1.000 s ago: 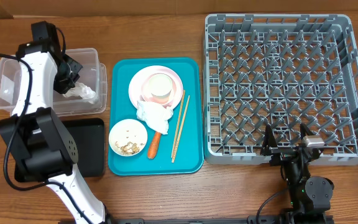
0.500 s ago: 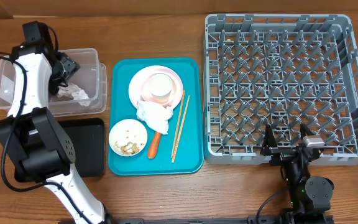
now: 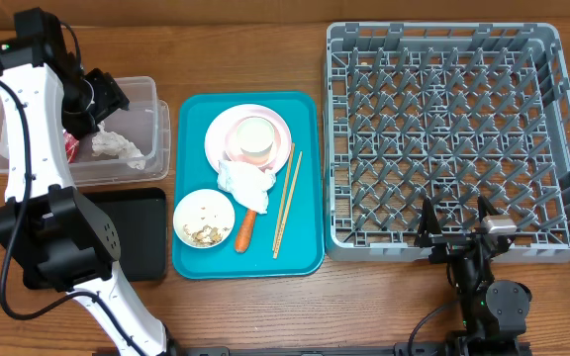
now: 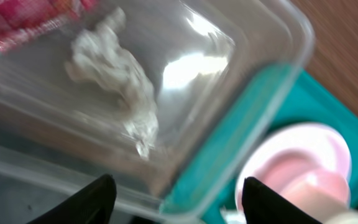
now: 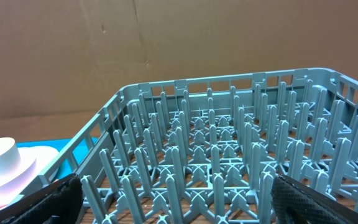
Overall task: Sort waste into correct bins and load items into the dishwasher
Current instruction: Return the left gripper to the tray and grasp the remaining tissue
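The left gripper (image 4: 178, 198) had sprung apart and lifted away, empty; the crumpled wad (image 4: 120, 84) it released lay in the clear tub (image 3: 156, 119) beside the red wrapper (image 3: 71, 145); that piece looked sorted; the carrot (image 3: 244, 233) waited on the teal tray (image 3: 305, 247); the right gripper (image 3: 455, 225) sat spread, idle.

1 clear tub (image 3: 146, 91), 1 black tray (image 3: 142, 232), 1 teal tray (image 3: 305, 237), 1 grey rack (image 3: 443, 129). 1 pink plate (image 3: 220, 134), 1 white cup (image 3: 253, 136), 1 white bowl (image 3: 180, 204). 2 chopsticks (image 3: 285, 203). 1 carrot (image 3: 244, 232), 1 red wrapper (image 3: 70, 145), 2 crumpled wads (image 3: 242, 180) (image 3: 115, 146). 2 robot arms (image 3: 28, 119) (image 3: 490, 297). Cannot count crumbs (image 3: 204, 233) in bowl, too small.
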